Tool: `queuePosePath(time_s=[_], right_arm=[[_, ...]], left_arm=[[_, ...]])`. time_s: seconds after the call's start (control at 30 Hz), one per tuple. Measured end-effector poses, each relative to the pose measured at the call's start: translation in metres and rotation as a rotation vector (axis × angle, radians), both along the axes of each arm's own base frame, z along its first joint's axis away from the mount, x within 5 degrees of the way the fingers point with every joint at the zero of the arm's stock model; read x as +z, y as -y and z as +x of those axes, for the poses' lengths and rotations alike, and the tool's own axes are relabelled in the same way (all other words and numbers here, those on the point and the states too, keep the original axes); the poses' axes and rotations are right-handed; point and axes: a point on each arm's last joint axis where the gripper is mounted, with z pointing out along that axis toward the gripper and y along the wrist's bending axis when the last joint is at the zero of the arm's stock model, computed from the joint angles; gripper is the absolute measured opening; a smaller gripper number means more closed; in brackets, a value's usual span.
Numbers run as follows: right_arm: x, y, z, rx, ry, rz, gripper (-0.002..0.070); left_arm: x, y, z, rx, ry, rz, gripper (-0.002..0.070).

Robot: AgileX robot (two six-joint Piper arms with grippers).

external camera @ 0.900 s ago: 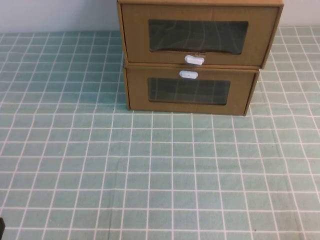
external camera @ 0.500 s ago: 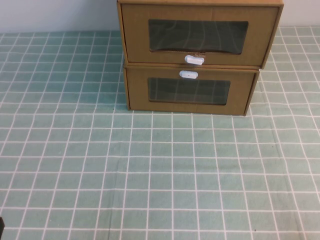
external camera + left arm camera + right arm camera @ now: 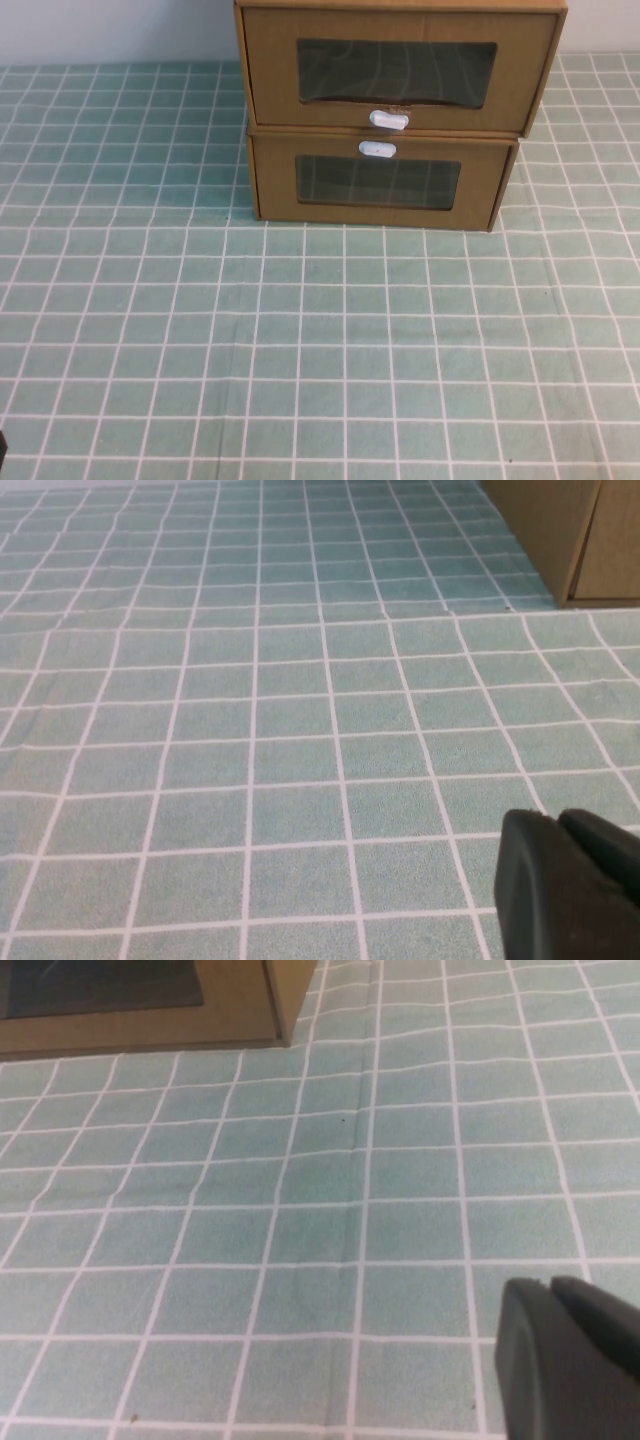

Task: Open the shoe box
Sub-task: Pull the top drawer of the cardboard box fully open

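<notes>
Two brown cardboard shoe boxes are stacked at the far middle of the table. The upper box point(image 3: 400, 65) and the lower box point(image 3: 380, 185) each have a dark window and a small white handle, upper handle point(image 3: 388, 120), lower handle point(image 3: 377, 150). Both fronts are closed. My left gripper point(image 3: 555, 820) is shut with nothing in it, low over the green checked cloth at the near left, far from the boxes; a box corner point(image 3: 560, 530) shows beyond it. My right gripper point(image 3: 548, 1287) is shut and empty over the cloth at the near right, the lower box point(image 3: 140, 1005) ahead.
A green cloth with a white grid point(image 3: 320, 340) covers the table. A pale wall point(image 3: 110, 30) stands behind the boxes. A dark bit of the left arm point(image 3: 3, 450) shows at the near left corner of the high view.
</notes>
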Motion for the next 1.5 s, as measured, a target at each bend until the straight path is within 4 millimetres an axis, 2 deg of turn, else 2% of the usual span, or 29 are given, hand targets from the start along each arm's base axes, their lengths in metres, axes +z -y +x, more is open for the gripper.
queuePosePath(time_s=[0.13, 0.27, 0.33, 0.47, 0.57, 0.67, 0.83, 0.93, 1.0, 1.07, 1.13, 1.3, 1.37, 1.43, 1.5], right_arm=[[0.003, 0.001, 0.001, -0.002, 0.035, -0.034, -0.0013], [0.019, 0.001, 0.005, 0.008, 0.227, -0.081, -0.0013], [0.033, -0.001, 0.006, 0.029, 0.39, -0.123, -0.0013], [0.062, -0.009, -0.002, 0.099, 0.745, -0.154, -0.0013], [0.079, -0.014, -0.012, 0.146, 0.967, -0.126, -0.0013], [0.092, -0.017, -0.024, 0.187, 1.152, -0.095, -0.0013], [0.102, -0.02, -0.037, 0.233, 1.331, -0.069, -0.0013], [0.106, -0.018, -0.04, 0.222, 1.37, -0.033, -0.0013], [0.114, -0.014, -0.042, 0.196, 1.38, 0.018, -0.0013], [0.133, -0.01, -0.049, 0.163, 1.419, 0.062, -0.0013], [0.159, -0.006, -0.06, 0.141, 1.482, 0.086, -0.0013], [0.245, 0.003, -0.082, 0.085, 1.526, 0.118, -0.0013], [0.278, 0.006, -0.081, 0.065, 1.476, 0.146, -0.0013], [0.311, 0.008, -0.073, 0.045, 1.381, 0.195, -0.0013], [0.342, 0.008, -0.057, 0.027, 1.229, 0.217, -0.0013]], left_arm=[[0.001, 0.0, 0.0, 0.001, 0.012, -0.001, -0.0005], [0.009, 0.0, 0.002, 0.005, 0.1, -0.011, -0.0005], [0.018, 0.0, 0.003, 0.009, 0.198, -0.021, -0.0005], [0.047, -0.002, 0.001, 0.024, 0.514, -0.092, -0.0005], [0.071, -0.004, -0.009, 0.025, 0.798, -0.17, -0.0005], [0.087, -0.006, -0.021, 0.021, 1.017, -0.212, -0.0005], [0.1, -0.008, -0.036, 0.016, 1.233, -0.242, -0.0005], [0.103, -0.012, -0.041, 0.06, 1.291, -0.232, -0.0005], [0.114, -0.016, -0.045, 0.094, 1.327, -0.271, -0.0005], [0.132, -0.018, -0.053, 0.099, 1.373, -0.293, -0.0005], [0.151, -0.019, -0.06, 0.095, 1.389, -0.294, -0.0005], [0.212, -0.019, -0.084, 0.067, 1.383, -0.285, -0.0005], [0.24, -0.018, -0.087, 0.058, 1.375, -0.286, -0.0005], [0.267, -0.017, -0.08, 0.049, 1.322, -0.28, -0.0005], [0.295, -0.013, -0.063, 0.032, 1.201, -0.265, -0.0005]])
